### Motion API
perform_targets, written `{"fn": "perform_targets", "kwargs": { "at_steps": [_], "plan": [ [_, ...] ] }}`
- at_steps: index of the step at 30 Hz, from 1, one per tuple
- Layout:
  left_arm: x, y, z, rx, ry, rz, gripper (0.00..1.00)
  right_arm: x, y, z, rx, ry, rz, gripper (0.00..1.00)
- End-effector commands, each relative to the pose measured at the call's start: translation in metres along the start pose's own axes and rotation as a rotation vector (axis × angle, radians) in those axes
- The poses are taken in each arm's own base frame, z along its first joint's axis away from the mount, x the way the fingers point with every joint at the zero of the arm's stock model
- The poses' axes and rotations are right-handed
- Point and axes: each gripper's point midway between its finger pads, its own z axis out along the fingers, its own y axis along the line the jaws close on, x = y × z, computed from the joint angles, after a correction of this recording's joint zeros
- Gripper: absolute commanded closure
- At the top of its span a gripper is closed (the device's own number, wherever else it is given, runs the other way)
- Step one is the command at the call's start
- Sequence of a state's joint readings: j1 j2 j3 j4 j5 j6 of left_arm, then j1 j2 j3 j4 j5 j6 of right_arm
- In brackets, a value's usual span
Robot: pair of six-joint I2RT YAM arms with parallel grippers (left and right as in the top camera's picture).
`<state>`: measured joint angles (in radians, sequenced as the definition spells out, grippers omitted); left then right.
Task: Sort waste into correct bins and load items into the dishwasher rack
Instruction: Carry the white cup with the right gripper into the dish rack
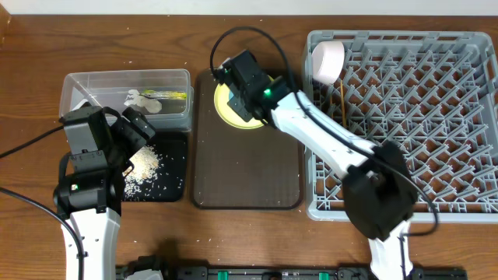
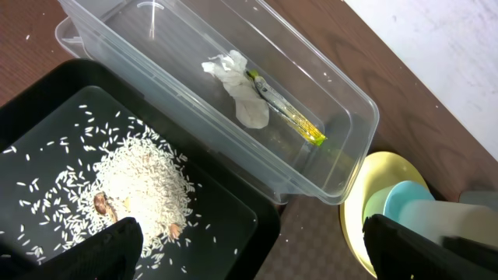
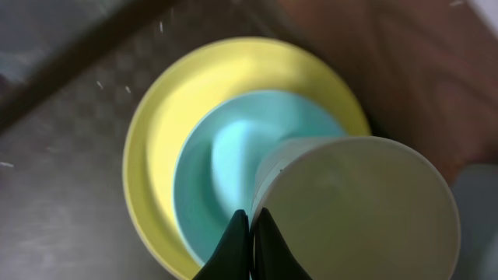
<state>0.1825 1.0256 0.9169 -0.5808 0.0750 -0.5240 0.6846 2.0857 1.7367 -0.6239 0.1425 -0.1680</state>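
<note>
Right wrist view first. Shows the right pincer (image 3: 249, 233) clenched, fingertips pressed together with hardly a gap. Puts those tips right at the near rim of the cream cup (image 3: 358, 210); the cup wall is caught between them. Finds the cup upright just ahead of the pincer and a little to one side, held by its rim and being lifted out of the light blue bowl (image 3: 226, 155), that bowl nested on the round yellow plate (image 3: 156, 140) directly beneath the fingers. Places the bowl and plate on the dark brown serving tray (image 3: 70, 194), spreading away on the pincer's other side.

Overhead next. Puts the grey dishwasher rack (image 1: 405, 124) well apart from that pincer, back along its own arm and beyond. Finds a white cup (image 1: 327, 61) tipped on its side at the rack corner nearest the pincer, and the thin chopsticks (image 1: 343, 99) lying among the pegs just beside that cup.

Left wrist view last. Shows the left pincer (image 2: 253, 233) released, fingers spread wide, nothing between them. Finds the black tray (image 2: 233, 225) right under it, with a heap of white rice scraps (image 2: 140, 187) just ahead of one finger. Further ahead, just beyond the tray, puts the clear plastic tub (image 2: 342, 78), with the crumpled white tissue (image 2: 237, 89) and the green-and-yellow wrapper (image 2: 288, 113) touching each other on its floor.
</note>
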Motion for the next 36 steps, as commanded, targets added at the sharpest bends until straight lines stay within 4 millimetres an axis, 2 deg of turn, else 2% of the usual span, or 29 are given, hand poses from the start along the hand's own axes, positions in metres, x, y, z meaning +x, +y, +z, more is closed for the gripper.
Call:
{"fn": "perform_targets", "kwargs": {
  "at_steps": [1, 4, 8, 13, 17, 20, 25, 29, 36],
  "plan": [
    [-0.008, -0.002, -0.004, 0.002, -0.02, -0.001, 0.07, -0.033, -0.025, -0.071, 0.007, -0.137, 0.13, 0.99],
    [-0.008, -0.002, -0.004, 0.002, -0.02, -0.001, 0.07, -0.031, -0.037, -0.102, -0.041, -0.157, 0.203, 0.99],
    [-0.008, -0.002, -0.004, 0.003, -0.019, -0.001, 0.07, -0.018, -0.053, -0.134, -0.161, -0.153, 0.318, 0.99],
    [-0.008, -0.002, -0.004, 0.003, -0.019, -0.001, 0.06, 0.009, -0.071, -0.151, -0.36, -0.109, 0.444, 0.99],
    [-0.008, -0.002, -0.004, 0.002, -0.02, -0.001, 0.07, 0.034, -0.088, -0.156, -0.481, -0.074, 0.554, 0.99],
    [-0.008, -0.002, -0.004, 0.002, -0.02, -0.001, 0.07, 0.04, -0.092, -0.162, -0.596, -0.109, 0.586, 0.99],
    [-0.008, -0.002, -0.004, 0.002, -0.02, -0.001, 0.07, 0.054, -0.103, -0.163, -0.67, -0.13, 0.648, 0.99],
    [-0.008, -0.002, -0.004, 0.002, -0.02, -0.001, 0.07, 0.068, -0.108, -0.152, -0.685, -0.13, 0.677, 0.99],
    [-0.008, -0.002, -0.004, 0.002, -0.02, -0.001, 0.07, 0.085, -0.096, -0.127, -0.756, -0.155, 0.701, 0.99]
  ]
}}
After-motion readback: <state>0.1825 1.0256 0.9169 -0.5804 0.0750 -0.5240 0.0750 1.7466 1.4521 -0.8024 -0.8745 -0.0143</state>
